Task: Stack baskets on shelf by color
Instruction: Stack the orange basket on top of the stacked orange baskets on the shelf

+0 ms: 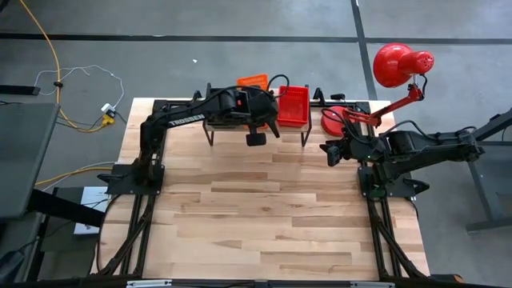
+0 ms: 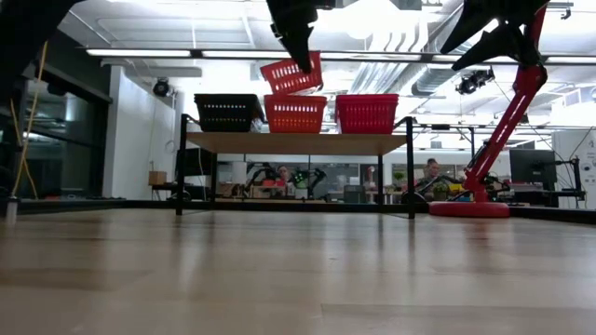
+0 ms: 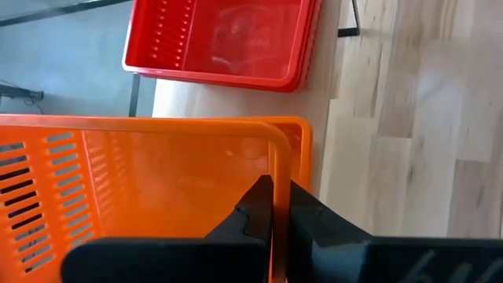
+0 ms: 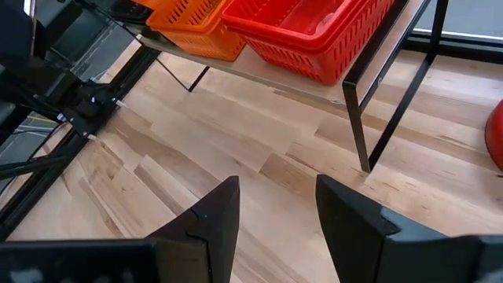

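**Left gripper pinches an orange basket above the shelf**

Left gripper [image 1: 256, 138], seen from above, reaches over the shelf [image 1: 210, 126], and we find a red basket [image 1: 293, 106] just beside it on the plank. Our right gripper [image 1: 330, 152] waits over the table [image 1: 264, 216] near the red lamp [image 1: 396, 64].

At table height, we see a tilted orange basket [image 2: 291, 74] hanging above a second orange basket [image 2: 295, 113] that sits mid-shelf, between a black basket [image 2: 227, 112] and the red basket [image 2: 366, 113]. All three have mesh walls and open tops. The shelf top is pale wood on thin black legs.

Our left wrist camera shows dark fingers [image 3: 255, 212] pressed together on the rim of the orange basket [image 3: 141, 189], one inside and one outside the slotted plastic wall. The red basket [image 3: 220, 39] lies beyond.

From our right wrist, fingers [image 4: 216, 216] stand spread with nothing between them, well apart from the shelf leg [image 4: 357, 118] and the baskets.
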Action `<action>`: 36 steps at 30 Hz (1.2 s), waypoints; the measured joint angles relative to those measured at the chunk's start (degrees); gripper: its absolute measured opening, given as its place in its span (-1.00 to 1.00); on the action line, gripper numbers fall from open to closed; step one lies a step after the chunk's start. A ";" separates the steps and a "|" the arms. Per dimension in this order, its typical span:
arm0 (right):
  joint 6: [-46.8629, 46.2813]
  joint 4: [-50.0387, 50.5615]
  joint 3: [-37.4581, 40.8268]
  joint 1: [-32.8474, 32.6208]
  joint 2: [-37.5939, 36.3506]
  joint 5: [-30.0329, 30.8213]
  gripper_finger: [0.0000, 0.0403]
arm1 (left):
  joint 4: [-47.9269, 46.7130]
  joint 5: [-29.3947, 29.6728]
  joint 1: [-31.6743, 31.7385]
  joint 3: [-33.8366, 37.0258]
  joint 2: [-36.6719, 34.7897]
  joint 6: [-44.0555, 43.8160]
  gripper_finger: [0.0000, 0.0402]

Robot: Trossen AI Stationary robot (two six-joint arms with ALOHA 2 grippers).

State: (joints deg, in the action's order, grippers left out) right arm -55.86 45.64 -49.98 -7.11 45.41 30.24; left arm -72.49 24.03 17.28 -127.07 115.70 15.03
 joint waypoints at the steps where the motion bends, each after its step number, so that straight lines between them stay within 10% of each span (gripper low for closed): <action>1: 0.00 0.02 0.00 -0.02 0.00 0.00 -0.23 | -0.02 0.00 0.00 0.00 0.00 0.00 -1.00; 26: -0.02 -0.01 0.00 -0.01 0.00 0.54 -0.23 | 0.25 1.72 -0.36 -2.37 1.74 0.20 -0.21; 36: -0.02 -0.10 0.00 0.00 -0.04 1.09 -0.23 | 3.90 1.62 -0.69 -7.68 0.39 -5.42 -0.18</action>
State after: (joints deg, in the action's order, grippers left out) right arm -55.88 45.54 -49.98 -7.11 45.36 31.33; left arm -68.59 25.65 16.59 -134.75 116.09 9.61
